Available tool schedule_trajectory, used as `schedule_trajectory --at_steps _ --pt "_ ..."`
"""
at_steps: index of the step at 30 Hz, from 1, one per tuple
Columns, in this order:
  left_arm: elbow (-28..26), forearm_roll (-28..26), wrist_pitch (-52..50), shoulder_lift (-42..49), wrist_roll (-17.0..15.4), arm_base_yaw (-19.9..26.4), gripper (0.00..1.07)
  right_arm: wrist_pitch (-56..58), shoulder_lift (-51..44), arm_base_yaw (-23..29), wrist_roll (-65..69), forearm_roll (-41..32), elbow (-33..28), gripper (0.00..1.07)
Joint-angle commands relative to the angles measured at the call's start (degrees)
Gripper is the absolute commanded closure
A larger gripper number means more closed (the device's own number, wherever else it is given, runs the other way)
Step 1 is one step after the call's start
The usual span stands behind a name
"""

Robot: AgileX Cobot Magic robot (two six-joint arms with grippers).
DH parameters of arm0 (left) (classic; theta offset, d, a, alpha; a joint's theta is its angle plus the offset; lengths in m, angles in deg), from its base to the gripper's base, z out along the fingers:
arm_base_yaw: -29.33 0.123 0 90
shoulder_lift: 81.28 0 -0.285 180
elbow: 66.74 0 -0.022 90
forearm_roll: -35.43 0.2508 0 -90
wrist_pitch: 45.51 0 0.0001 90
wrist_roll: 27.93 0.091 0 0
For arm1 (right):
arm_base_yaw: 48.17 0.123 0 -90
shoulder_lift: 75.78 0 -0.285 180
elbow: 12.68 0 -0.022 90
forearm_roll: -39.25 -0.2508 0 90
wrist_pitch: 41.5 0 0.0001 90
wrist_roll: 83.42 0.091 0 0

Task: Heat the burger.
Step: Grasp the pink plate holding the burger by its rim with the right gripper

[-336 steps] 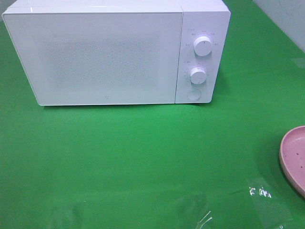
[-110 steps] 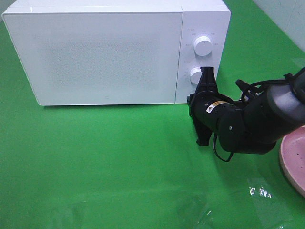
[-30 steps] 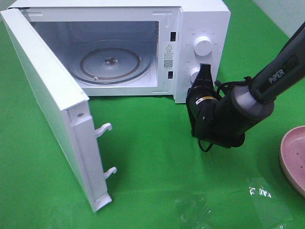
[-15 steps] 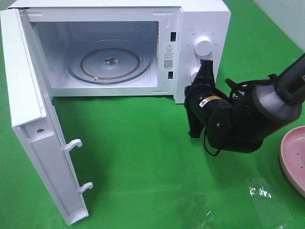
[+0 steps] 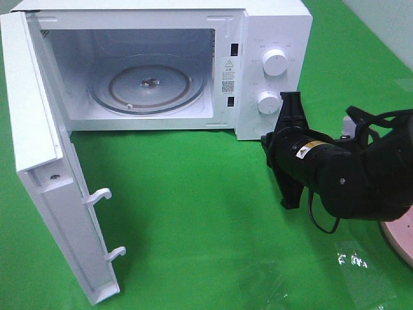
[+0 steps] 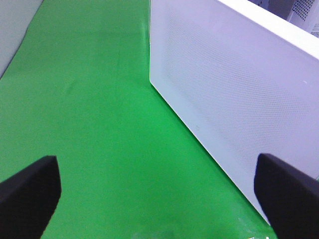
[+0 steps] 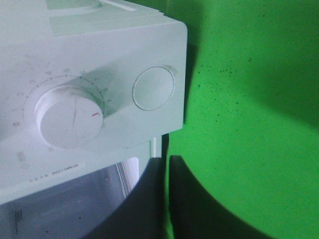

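While the right claw (image 7: 165, 162) hangs pinched, one open microwave (image 5: 274, 26) shows two knobs (image 5: 275, 62).

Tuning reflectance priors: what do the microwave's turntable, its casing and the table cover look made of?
Turntable: probably clear glass; see-through, with bright glints on the rim.
Casing: smooth white, semi-gloss; plastic or painted metal, can't tell which.
Table cover: green, mostly matte with soft sheen and faint ripples; likely a thin sheet or cloth.
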Motion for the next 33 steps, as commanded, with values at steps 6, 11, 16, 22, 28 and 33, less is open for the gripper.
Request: schedule_trajectory --at_steps 6,11,16,22,28,33 --pt "0.17 -0.40 -0.29 0.97 0.00 0.06 0.08 13.18 -8.71 0.06 -27.04 1.55 -0.40 1.00" --pt "0.17 -0.40 -0.29 0.97 0.00 0.06 0.08 19.42 -12.38 0.00 -45.84 -0.34 -0.40 0.99" --pt "0.17 -0.40 -0.29 0.97 0.00 0.06 0.08 24.98 -15.36 -0.11 -59.13 -2.75 -0.40 0.99" --pt "0.17 -0.40 -0.29 0.97 0.00 0.06 0.08 36.84 -18.85 -0.11 -73.40 -2.46 0.29 0.99" --pt "0.17 -0.40 -0.29 0.97 0.00 0.06 0.08 48.76 -19.14 -0.11 -78.55 1.03 3.44 0.98" --pt "0.17 -0.40 -0.29 0.97 0.00 0.06 0.08 63.43 -19.14 -0.11 -77.12 12.38 8.54 0.97"
